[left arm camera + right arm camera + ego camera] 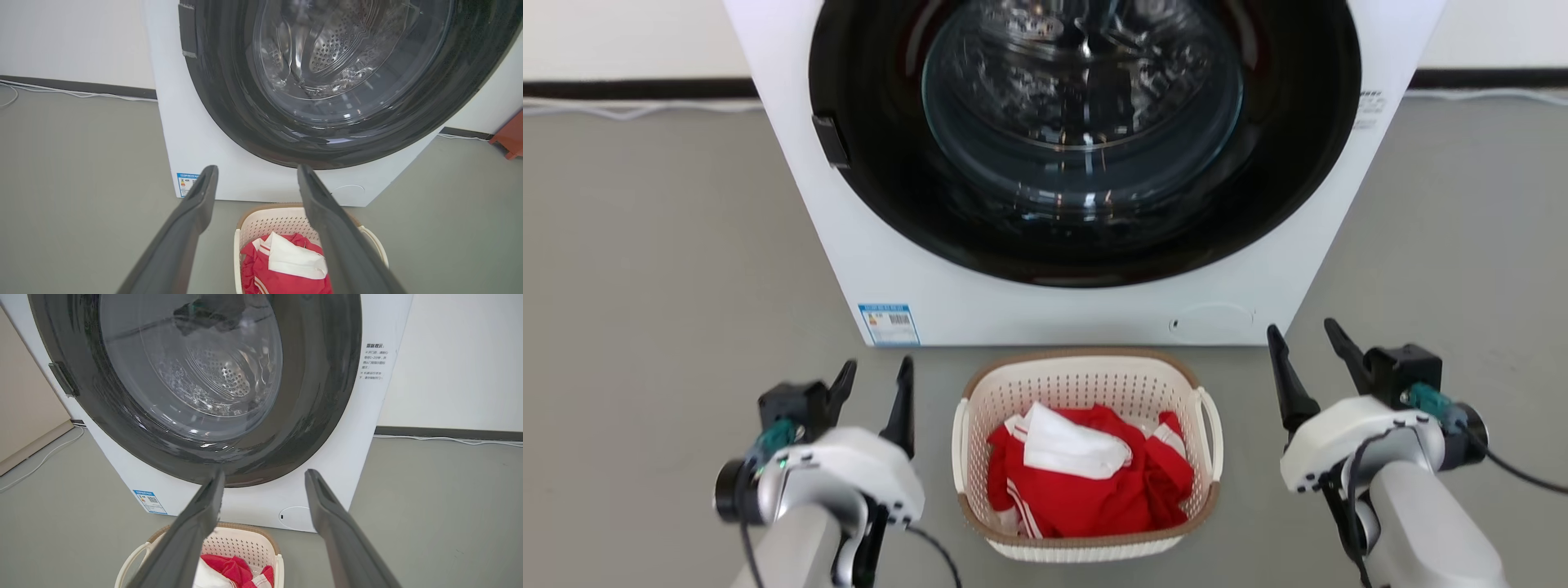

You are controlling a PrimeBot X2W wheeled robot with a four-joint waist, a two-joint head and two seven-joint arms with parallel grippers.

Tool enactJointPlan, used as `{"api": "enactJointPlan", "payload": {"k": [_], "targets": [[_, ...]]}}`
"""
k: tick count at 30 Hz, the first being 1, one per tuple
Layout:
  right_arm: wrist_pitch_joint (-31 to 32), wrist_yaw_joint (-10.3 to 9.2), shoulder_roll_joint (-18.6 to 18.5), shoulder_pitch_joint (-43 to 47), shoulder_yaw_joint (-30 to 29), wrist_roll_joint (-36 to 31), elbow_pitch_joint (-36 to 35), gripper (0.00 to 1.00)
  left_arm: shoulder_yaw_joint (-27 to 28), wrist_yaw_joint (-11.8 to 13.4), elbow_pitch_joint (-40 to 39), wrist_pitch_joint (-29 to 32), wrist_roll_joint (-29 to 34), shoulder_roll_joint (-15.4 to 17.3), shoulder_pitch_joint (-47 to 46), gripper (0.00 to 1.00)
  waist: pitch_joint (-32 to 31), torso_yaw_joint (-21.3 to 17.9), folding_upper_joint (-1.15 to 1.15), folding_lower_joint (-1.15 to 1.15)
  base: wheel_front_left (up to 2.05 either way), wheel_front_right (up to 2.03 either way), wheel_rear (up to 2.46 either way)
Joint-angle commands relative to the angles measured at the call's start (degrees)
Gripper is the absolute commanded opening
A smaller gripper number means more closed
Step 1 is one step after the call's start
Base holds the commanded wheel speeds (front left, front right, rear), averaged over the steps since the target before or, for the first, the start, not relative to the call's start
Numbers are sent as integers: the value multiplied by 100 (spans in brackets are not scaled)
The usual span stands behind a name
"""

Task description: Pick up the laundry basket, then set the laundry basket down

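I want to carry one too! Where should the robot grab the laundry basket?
On the laundry basket, probably the two white loop handles: left handle, right handle. They stick out sideways, and the open left gripper and right gripper flank it, so come inward from each side.

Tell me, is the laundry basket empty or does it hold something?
Loaded. The laundry basket stands upright on the floor before the washer, holding crumpled red-and-white clothing below its rim.

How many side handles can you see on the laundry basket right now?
2. The left handle sits on the left wall of the laundry basket, toward the left gripper. The right handle sits on its right wall, toward the right gripper. Neither looks hidden.
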Motion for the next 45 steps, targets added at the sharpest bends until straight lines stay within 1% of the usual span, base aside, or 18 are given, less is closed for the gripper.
{"api": "enactJointPlan", "payload": {"k": [1, 7, 14, 22, 26, 27, 31, 34, 38, 40, 43, 45], "targets": [[-80, 34, 39, 21, 120, -46, -186, 100, 210, -15, -166, -36, 33, 141, -22, 100, -130, -6, 0, 0, 0, 0, 0], [-80, 34, 63, 562, 199, -30, -852, 100, 506, -28, -731, -36, 212, 191, 685, 100, -461, -79, 0, 0, 0, 0, 0], [-80, 34, 71, 1212, 157, -44, -1630, 100, 833, 3, -1369, -36, 373, 148, 1286, 100, -555, -137, 0, 0, 0, 0, 0], [-80, 34, 50, 1589, 50, -62, -1864, 100, 1206, 17, -1831, -36, 557, 40, 1666, 100, -649, -210, 0, 0, 0, 0, 0], [-80, 34, 61, 1653, 30, -70, -1848, 100, 1300, 0, -1838, -36, 605, 7, 1742, 100, -687, -227, 0, 0, 0, 0, 0], [0, 0, 60, 1752, -83, -34, -1701, 0, 1121, 2, -1678, 0, 569, -55, 1882, 0, -688, -227, 0, 0, 0, 0, 0], [12, -7, 92, 1983, -64, -25, -1451, 0, 1103, 1, -1411, 5, 556, -136, 2070, 0, -691, -227, 0, 0, 0, 0, 0], [83, -6, 95, 1985, -106, 145, -1436, 0, 1145, -22, -1385, 60, 413, -149, 2072, 0, -687, -224, 0, 1, 0, 0, 0], [157, -4, 95, 1990, -130, 430, -1495, 0, 1192, -56, -1422, 130, 189, -157, 2061, 0, -691, -219, 0, 13, 0, 0, 0], [171, -4, 95, 1995, -131, 502, -1513, 0, 1202, -65, -1432, 146, 132, -159, 2060, 0, -691, -218, 0, 12, 0, 0, 0], [210, -3, 95, 2003, -134, 717, -1560, 0, 1232, -91, -1454, 194, -36, -164, 2050, 0, -675, -214, 0, 1, 0, 0, 0], [237, -2, 95, 2004, -138, 860, -1592, 0, 1253, -108, -1470, 225, -149, -168, 2040, 0, -668, -211, 0, 0, 0, 0, 0]]}}
